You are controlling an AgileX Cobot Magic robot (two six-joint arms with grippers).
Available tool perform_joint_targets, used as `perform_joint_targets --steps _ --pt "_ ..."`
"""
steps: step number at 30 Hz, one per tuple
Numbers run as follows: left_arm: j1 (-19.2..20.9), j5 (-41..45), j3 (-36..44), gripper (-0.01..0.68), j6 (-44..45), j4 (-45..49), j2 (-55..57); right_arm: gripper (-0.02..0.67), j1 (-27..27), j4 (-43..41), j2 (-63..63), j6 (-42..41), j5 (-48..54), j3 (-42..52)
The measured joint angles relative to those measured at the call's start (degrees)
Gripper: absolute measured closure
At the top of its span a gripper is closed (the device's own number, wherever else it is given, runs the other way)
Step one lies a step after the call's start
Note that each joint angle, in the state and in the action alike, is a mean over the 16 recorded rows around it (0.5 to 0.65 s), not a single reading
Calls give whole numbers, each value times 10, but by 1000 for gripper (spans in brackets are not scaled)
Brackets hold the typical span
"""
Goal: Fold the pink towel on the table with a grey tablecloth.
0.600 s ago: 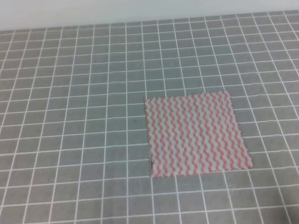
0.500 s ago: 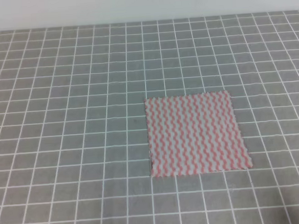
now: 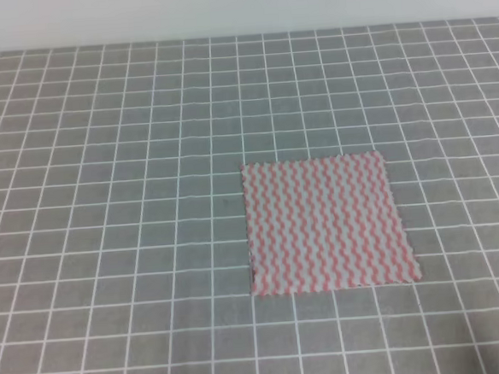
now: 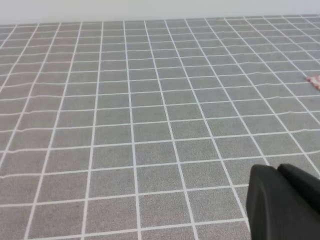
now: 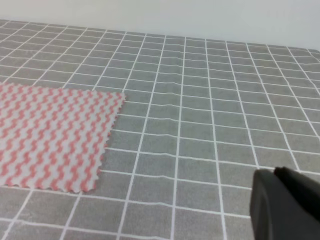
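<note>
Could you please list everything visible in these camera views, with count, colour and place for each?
pink towel: one, pink-and-white wavy stripes, lying flat and unfolded right of centre on the table.
table with a grey tablecloth: one, grey with a white grid, filling nearly all of each view.
wall: one, pale, along the far edge.
left gripper: one, black, only a part at the wrist view's lower right.
right gripper: one, black, only a part at the wrist view's lower right, clear of the towel.

towel (image 3: pixel 325 224): pink-and-white wavy zigzag stripes
tablecloth (image 3: pixel 114 205): grey, thin white grid lines
gripper parts (image 4: pixel 282 205): black
wall (image 3: pixel 237 6): pale off-white
</note>
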Motion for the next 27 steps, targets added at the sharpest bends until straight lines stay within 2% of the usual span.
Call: perform_joint_targets --steps 7,13,19,27 --pt "0 -3 0 673 0 0 0 665 0 36 -4 0 -6 3" --pt "0 -5 3 673 0 -4 -4 666 0 109 1 0 -17 -1" --pt "0 -16 3 673 -5 -43 -4 666 0 265 2 0 -39 -2" --pt "0 -76 3 673 -30 -198 -5 665 0 540 1 0 -83 -1"
